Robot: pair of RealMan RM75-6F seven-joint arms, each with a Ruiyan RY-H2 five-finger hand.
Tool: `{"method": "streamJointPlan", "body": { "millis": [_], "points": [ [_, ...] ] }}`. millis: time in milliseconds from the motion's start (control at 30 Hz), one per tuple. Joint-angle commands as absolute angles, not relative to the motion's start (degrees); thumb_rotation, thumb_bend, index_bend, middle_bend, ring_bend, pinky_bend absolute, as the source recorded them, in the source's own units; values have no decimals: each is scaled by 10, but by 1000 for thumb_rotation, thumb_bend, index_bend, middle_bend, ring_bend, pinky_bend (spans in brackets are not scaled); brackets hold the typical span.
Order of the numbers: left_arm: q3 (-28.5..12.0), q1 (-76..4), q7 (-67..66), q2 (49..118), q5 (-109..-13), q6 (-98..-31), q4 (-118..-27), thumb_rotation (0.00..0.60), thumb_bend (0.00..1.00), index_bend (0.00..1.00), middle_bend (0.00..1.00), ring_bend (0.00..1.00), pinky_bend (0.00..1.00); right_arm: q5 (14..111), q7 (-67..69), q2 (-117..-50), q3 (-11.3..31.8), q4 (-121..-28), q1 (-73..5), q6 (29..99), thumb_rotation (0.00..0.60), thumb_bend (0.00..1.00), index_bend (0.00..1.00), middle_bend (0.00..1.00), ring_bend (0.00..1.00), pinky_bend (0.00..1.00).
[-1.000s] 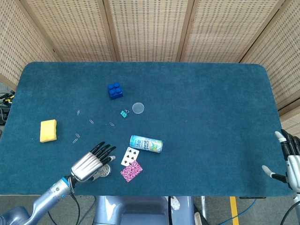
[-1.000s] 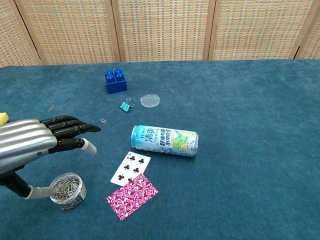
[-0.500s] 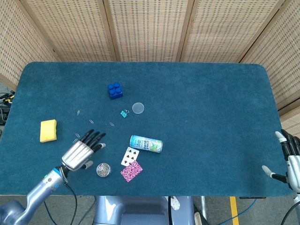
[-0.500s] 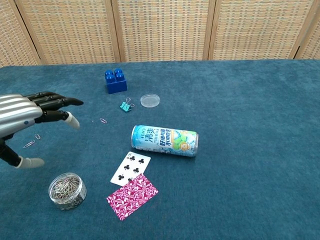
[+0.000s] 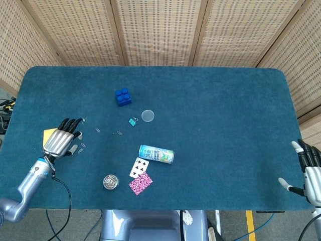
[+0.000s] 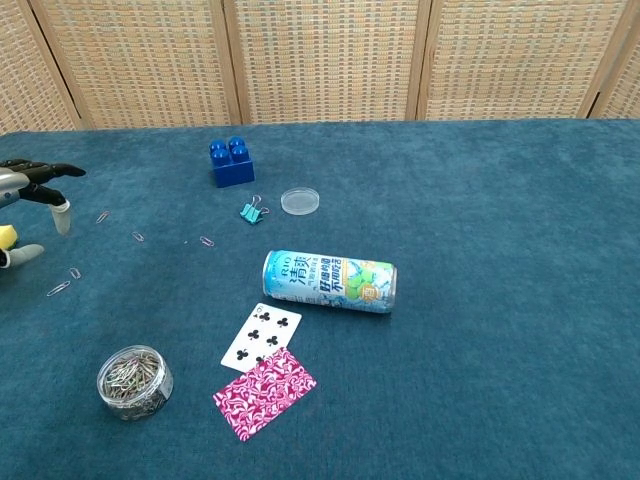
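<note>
Left hand (image 5: pixel 61 142) hovers with fingers spread, holding nothing, over the yellow sponge (image 5: pixel 48 132) at the desk's left edge, so I'd guess it's lining up a grab, needing a lower-and-close next.

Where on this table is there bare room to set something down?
The whole stretch right of the drink can, up to the right hand, is bare, as is the far strip behind the blue brick. It is crowded near the left hand: yellow sponge, loose paper clips.
</note>
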State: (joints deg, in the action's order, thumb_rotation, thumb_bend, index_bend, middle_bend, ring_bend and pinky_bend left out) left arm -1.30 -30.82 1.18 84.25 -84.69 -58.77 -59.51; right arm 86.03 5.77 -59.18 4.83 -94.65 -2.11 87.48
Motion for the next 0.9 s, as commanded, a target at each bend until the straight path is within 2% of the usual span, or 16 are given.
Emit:
{"method": "streamJointPlan", "body": {
  "millis": [33, 433, 900],
  "points": [
    [-12, -315, 32, 866, -840, -567, -557, 600, 408, 430, 0, 0, 0, 859, 57, -592, 48, -947, -21, 874, 600, 0, 39, 0, 0, 0],
    [-10, -326, 63, 921, -841, -546, -472, 600, 411, 462, 0, 0, 0, 855, 63, -590, 50, -945, -22, 872, 600, 0, 39, 0, 0, 0],
    [-2, -329, 99, 961, -854, -552, -423, 600, 411, 467, 0, 0, 0, 853, 64, -590, 50, -944, -24, 867, 600, 0, 39, 0, 0, 0]
  ]
}}
